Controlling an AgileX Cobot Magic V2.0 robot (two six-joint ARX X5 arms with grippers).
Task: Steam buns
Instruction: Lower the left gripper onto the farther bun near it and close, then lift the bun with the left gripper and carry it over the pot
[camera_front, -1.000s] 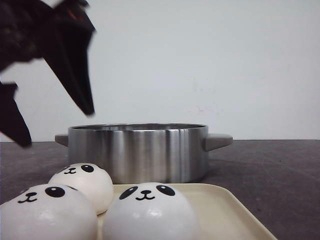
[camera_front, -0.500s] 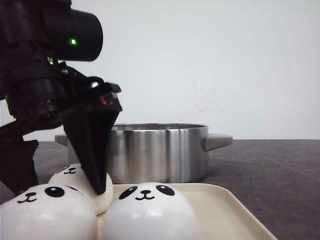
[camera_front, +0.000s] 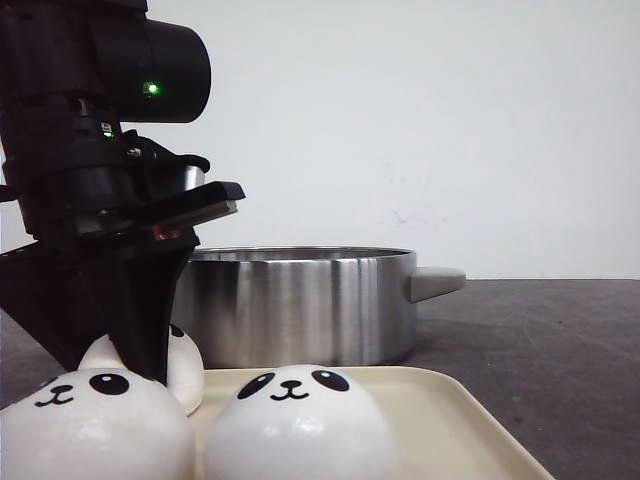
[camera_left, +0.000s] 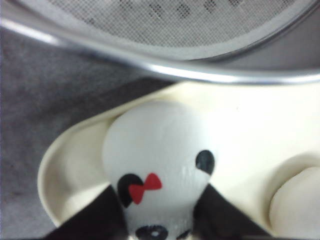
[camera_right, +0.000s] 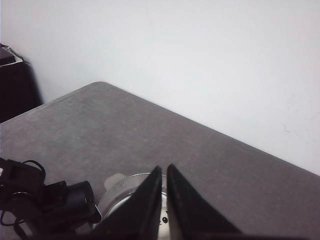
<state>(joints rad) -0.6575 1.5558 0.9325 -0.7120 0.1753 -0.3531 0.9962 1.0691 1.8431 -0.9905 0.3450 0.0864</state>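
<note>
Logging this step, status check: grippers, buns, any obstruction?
Left gripper straddling the rear bun on tray. Right gripper shut, empty, high over pot. Nothing blocking.

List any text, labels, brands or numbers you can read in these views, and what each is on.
None: no readable words, brands or numbers in any view.
The buns carry only printed panda faces; the bun between the left hand's fingers also has a red bow mark.
The steel pot and cream tray show no markings.
</note>
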